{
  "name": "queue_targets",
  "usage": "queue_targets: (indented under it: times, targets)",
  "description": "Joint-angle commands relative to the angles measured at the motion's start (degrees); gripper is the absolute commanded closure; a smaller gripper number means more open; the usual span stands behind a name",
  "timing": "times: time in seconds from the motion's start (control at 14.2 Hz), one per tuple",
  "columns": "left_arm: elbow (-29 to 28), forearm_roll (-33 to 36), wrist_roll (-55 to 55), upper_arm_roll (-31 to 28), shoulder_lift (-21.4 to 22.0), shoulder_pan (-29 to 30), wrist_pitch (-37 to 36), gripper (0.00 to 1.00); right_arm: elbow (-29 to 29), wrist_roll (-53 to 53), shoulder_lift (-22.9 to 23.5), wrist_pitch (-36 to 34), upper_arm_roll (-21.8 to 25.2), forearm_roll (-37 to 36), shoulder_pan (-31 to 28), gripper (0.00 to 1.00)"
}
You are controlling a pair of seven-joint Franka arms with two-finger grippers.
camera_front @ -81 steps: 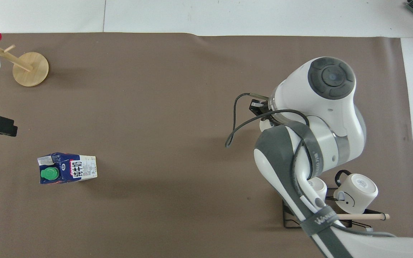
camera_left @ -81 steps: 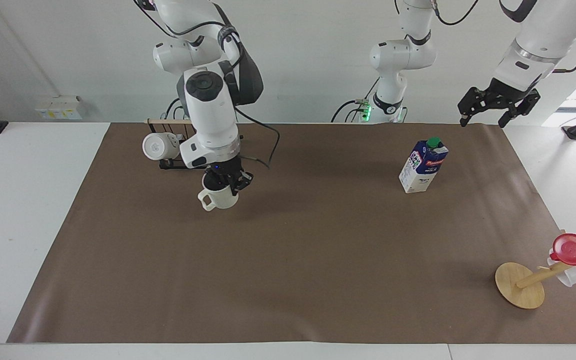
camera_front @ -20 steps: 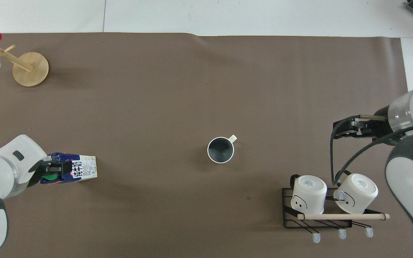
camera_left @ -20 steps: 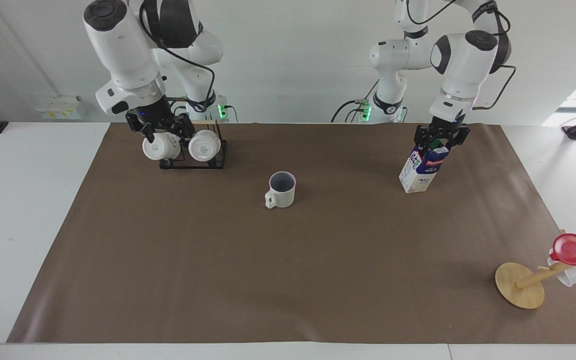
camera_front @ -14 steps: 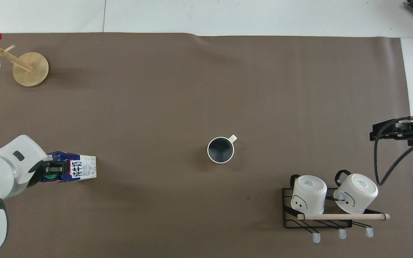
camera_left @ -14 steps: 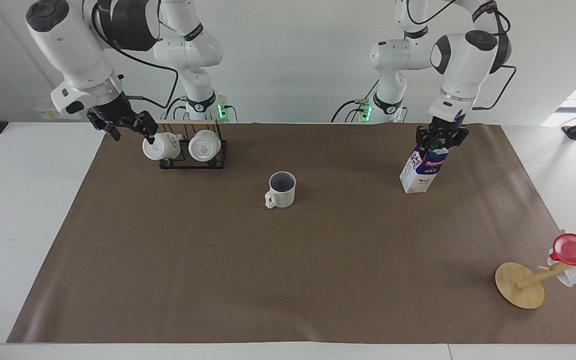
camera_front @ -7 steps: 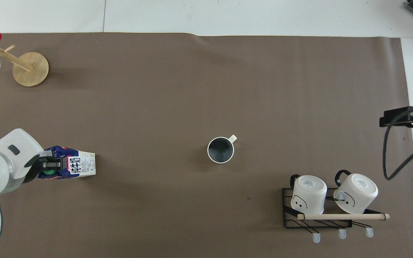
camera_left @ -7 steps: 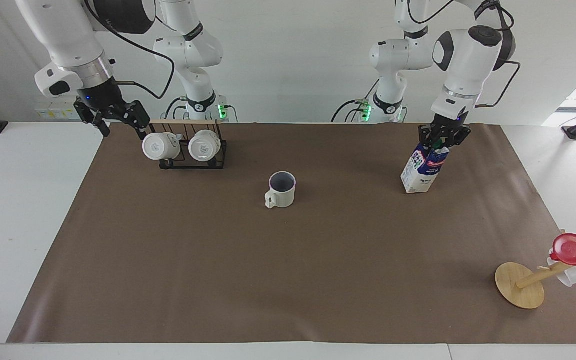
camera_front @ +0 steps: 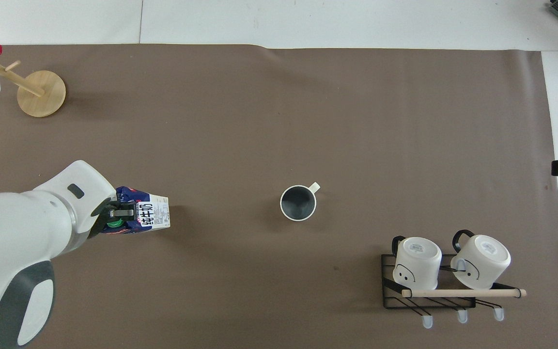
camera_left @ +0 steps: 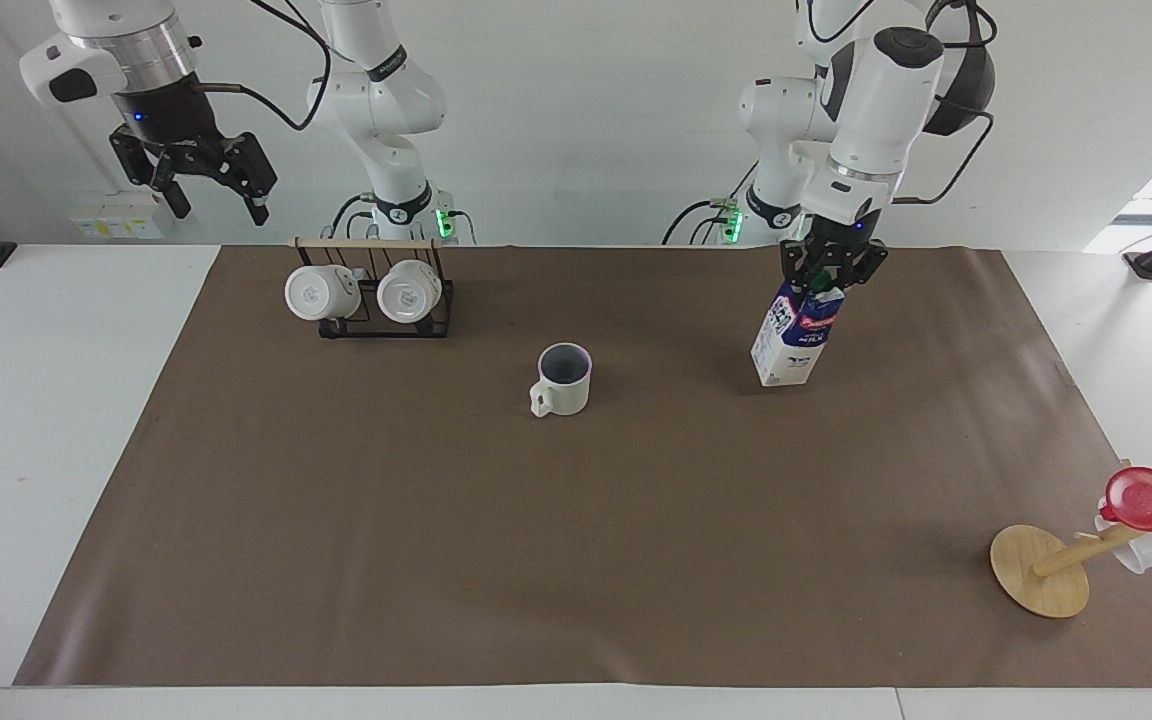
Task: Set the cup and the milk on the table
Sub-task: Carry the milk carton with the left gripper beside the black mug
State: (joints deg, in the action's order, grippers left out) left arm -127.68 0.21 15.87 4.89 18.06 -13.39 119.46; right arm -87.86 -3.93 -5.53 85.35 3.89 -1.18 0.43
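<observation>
The milk (camera_left: 794,340), a blue-and-white carton with a green cap, hangs upright from its top in my left gripper (camera_left: 829,270). It is over the brown mat (camera_left: 576,540), toward the left arm's end of it. I cannot tell whether its base touches the mat. It also shows in the overhead view (camera_front: 152,216). The cup (camera_left: 564,378), cream-white with a dark inside, stands alone upright mid-mat (camera_front: 298,202). My right gripper (camera_left: 218,205) is open and empty, high over the white table (camera_left: 36,400) beside the mug rack.
A black wire rack (camera_left: 376,318) with two white mugs stands near the right arm's base. An upright wooden mug tree (camera_left: 1039,570) with a red mug and a white mug is at the mat's corner farthest from the robots, at the left arm's end.
The left gripper has carried the milk toward the cup and the mat's middle. The right gripper has risen and drawn away from the rack toward the table's end. The cup has been set down mid-mat.
</observation>
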Motion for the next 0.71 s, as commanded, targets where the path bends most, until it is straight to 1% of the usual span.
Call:
queue_targets:
  times: [0.0, 0.14, 0.35, 0.49, 0.64]
  targets:
    - [8.1, -0.4, 3.5, -0.8, -6.0, -3.2, -3.5, 0.52, 0.2, 0.2, 0.9, -1.9, -0.5, -0.8, -0.6, 0.0]
    - [11.9, -0.6, 5.7, -0.8, -8.8, -5.9, -4.1, 0.55, -0.2, 0.1, 0.8, -1.4, -0.5, -0.8, -0.4, 0.0]
    - [15.5, -0.1, 17.1, -0.8, -13.6, -12.6, -3.4, 0.55, -1.6, 0.3, 0.3, 0.4, -0.5, -1.0, -0.2, 0.0]
    - [17.7, 0.3, 21.8, -0.8, -16.6, -15.3, -2.9, 0.55, -1.9, 0.1, 0.1, 0.6, -0.5, -0.4, -0.2, 0.0]
    - [17.9, 2.0, 24.2, -0.8, -18.3, -17.0, -1.1, 0.55, -2.6, 0.1, -0.3, 0.5, -0.5, 0.1, -0.1, 0.0]
